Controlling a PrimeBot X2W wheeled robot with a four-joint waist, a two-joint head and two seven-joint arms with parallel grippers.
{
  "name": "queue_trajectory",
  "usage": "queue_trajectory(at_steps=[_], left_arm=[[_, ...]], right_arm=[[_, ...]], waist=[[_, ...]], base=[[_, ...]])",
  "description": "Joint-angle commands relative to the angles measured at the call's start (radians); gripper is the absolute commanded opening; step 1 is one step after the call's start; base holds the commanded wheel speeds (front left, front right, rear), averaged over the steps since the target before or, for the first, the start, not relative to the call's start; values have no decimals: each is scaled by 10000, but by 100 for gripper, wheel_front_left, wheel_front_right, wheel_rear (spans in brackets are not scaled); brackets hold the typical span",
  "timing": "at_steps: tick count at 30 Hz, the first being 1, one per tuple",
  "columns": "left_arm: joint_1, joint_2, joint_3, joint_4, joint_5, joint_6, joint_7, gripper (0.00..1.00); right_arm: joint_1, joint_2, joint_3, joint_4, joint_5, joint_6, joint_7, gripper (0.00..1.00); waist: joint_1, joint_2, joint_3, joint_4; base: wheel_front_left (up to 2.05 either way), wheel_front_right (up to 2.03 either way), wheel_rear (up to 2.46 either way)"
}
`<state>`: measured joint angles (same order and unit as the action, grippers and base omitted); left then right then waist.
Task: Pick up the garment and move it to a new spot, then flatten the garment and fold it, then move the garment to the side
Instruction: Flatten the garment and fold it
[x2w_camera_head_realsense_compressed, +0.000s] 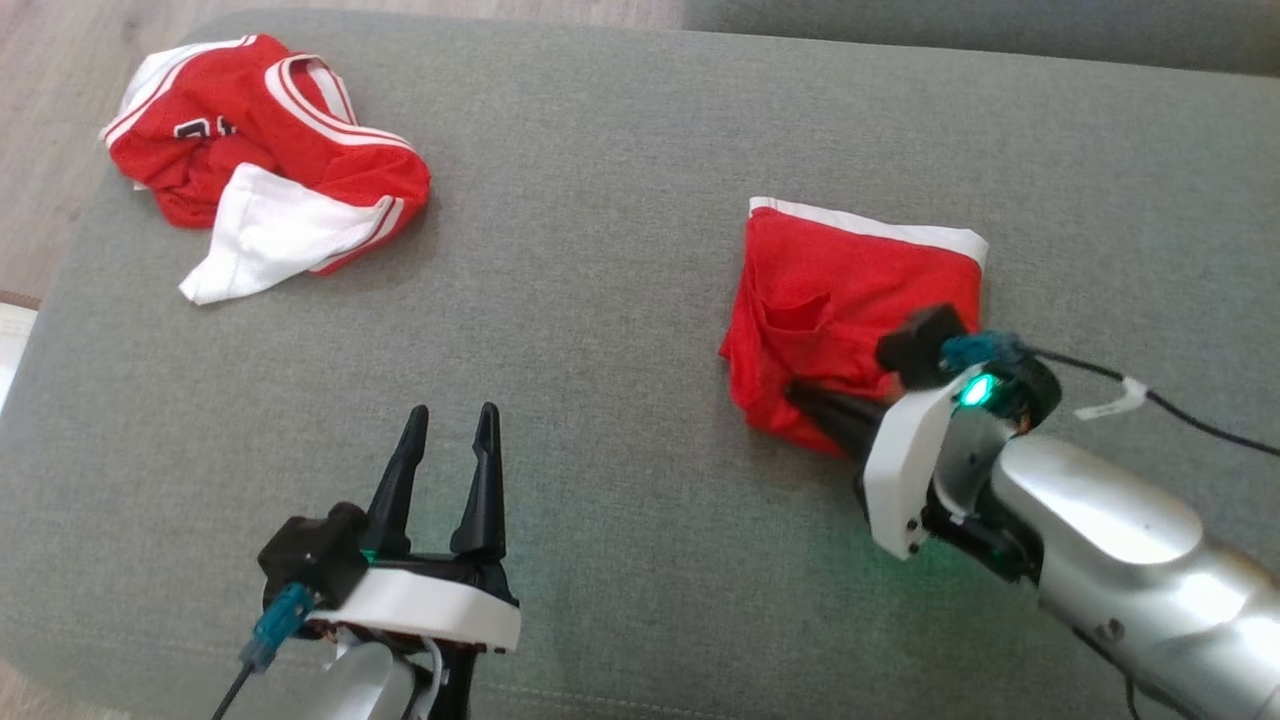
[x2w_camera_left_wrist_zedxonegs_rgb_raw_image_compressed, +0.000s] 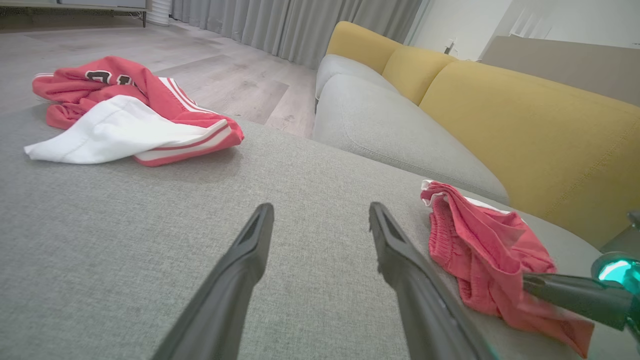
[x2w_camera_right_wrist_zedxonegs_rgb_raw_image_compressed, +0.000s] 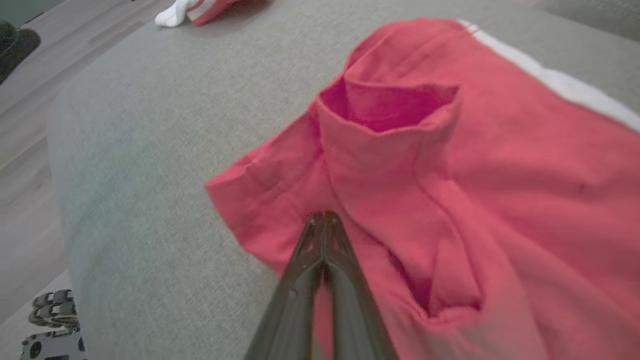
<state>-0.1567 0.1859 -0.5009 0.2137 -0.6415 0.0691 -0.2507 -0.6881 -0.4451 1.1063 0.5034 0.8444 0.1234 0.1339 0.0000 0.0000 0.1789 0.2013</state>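
The garment (x2w_camera_head_realsense_compressed: 850, 290) is a folded red piece with a white band along its far edge, lying on the right half of the grey cushion (x2w_camera_head_realsense_compressed: 600, 300). My right gripper (x2w_camera_head_realsense_compressed: 797, 390) is shut, its fingertips pinching the garment's near left corner; in the right wrist view the closed tips (x2w_camera_right_wrist_zedxonegs_rgb_raw_image_compressed: 324, 216) press into the red cloth (x2w_camera_right_wrist_zedxonegs_rgb_raw_image_compressed: 450, 165). The left wrist view has the garment (x2w_camera_left_wrist_zedxonegs_rgb_raw_image_compressed: 480, 250) at its right with the right gripper (x2w_camera_left_wrist_zedxonegs_rgb_raw_image_compressed: 530, 286) in its near edge. My left gripper (x2w_camera_head_realsense_compressed: 453, 412) hovers open over bare cushion at the lower left, its fingers (x2w_camera_left_wrist_zedxonegs_rgb_raw_image_compressed: 250, 250) holding nothing.
A crumpled red and white jersey (x2w_camera_head_realsense_compressed: 265, 160) lies at the cushion's far left corner, also seen as the jersey (x2w_camera_left_wrist_zedxonegs_rgb_raw_image_compressed: 125, 115). A yellow and grey sofa (x2w_camera_left_wrist_zedxonegs_rgb_raw_image_compressed: 500, 115) stands beyond the cushion. Wooden floor (x2w_camera_head_realsense_compressed: 50, 120) borders the left edge. A black cable (x2w_camera_head_realsense_compressed: 1180, 410) trails from the right wrist.
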Motion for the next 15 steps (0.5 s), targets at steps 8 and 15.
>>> queue_trajectory(at_steps=[8,15], left_arm=[[-385,56,433,-230,111,-90,-102,100],[-348,83,485,-174,117,-81,-104,100]], right_arm=[[-360,525,998,245,414,73,-429,0],[-838,718,1154,181,561,73,-1350,0]], waist=[[0,0,66,-95],[0,0,-77,-173]], base=[[0,0,0],[0,0,0]])
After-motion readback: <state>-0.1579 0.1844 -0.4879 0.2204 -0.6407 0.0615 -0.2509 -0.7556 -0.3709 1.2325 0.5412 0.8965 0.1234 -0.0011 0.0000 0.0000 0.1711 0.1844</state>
